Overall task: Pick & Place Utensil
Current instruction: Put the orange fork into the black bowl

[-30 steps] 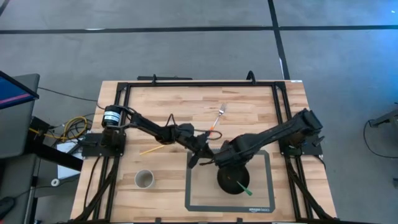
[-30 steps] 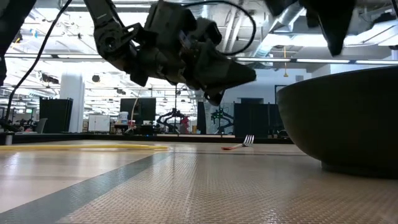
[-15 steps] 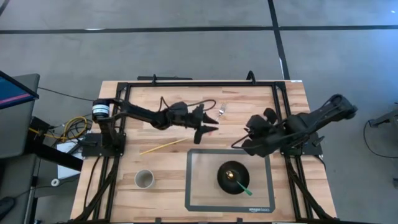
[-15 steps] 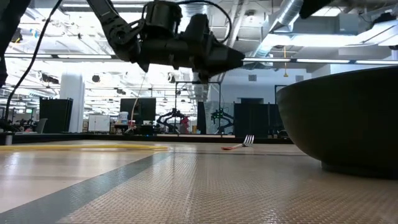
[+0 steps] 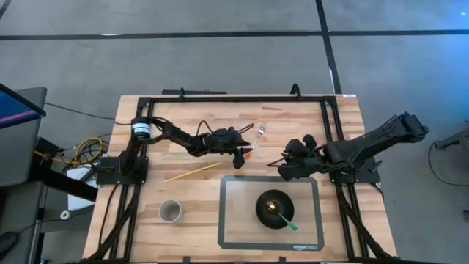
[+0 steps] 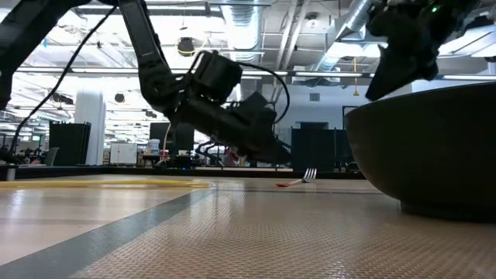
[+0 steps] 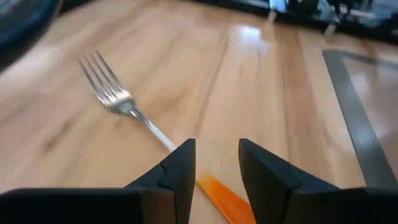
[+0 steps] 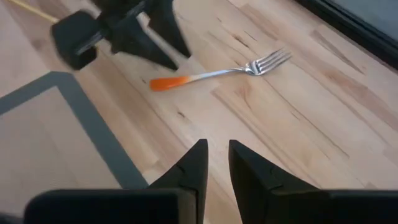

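A fork (image 5: 257,141) with an orange handle (image 7: 219,194) lies flat on the wood table, far of the mat, tines (image 7: 101,87) toward the far edge. My left gripper (image 5: 241,157) hangs open just above the handle end, one finger on each side of it (image 7: 217,149), and no touch shows. My right gripper (image 5: 282,169) hovers to the right of the fork, fingers a little apart with nothing between them (image 8: 217,146). In the low view the left gripper (image 6: 273,157) stays clear of the tabletop.
A black bowl (image 5: 274,208) with a green-tipped utensil (image 5: 287,222) stands on the grey-bordered mat (image 5: 229,220) near the front. A yellow stick (image 5: 192,173) lies left of the mat and a cup (image 5: 170,211) sits at the near left. Black rails (image 5: 234,97) frame the table.
My left gripper has gone from the mat's far left corner toward the table's far edge, opened, and come down over the fork's orange handle. My right gripper has drawn away from the bowl toward the far right. The fork has not moved.
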